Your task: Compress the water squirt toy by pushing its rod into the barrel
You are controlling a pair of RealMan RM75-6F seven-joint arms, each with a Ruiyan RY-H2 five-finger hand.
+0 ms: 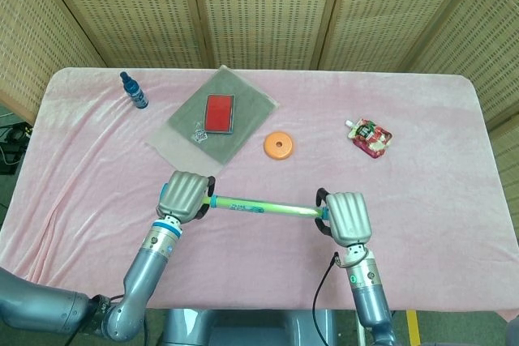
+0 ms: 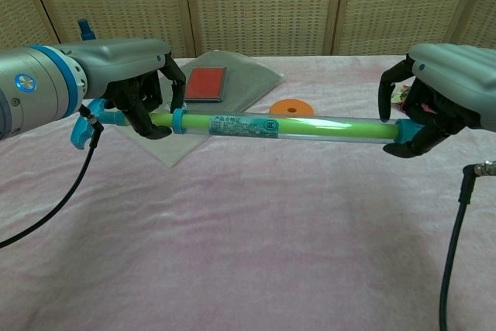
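Water squirt toy [image 2: 271, 125] held level above the pink-draped counter [image 1: 454, 143], between both arms. Left robot hand [image 1: 185, 196] grasps the rod [image 2: 159, 120] end; right robot hand [image 1: 344, 216] grasps the barrel's [image 2: 310, 127] far end. Green rod sits almost wholly inside the clear barrel.

Pink-clothed table [image 1: 422, 135] bears bottle [image 1: 134, 91], grey mat [image 1: 182, 127], orange disc [image 1: 279, 146].

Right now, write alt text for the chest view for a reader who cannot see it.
Two robot hands hold a squirt toy level above a pink-covered table, the left hand gripping the rod end and the right hand the barrel end. Behind it lie a grey cloth with a red card and an orange disc.
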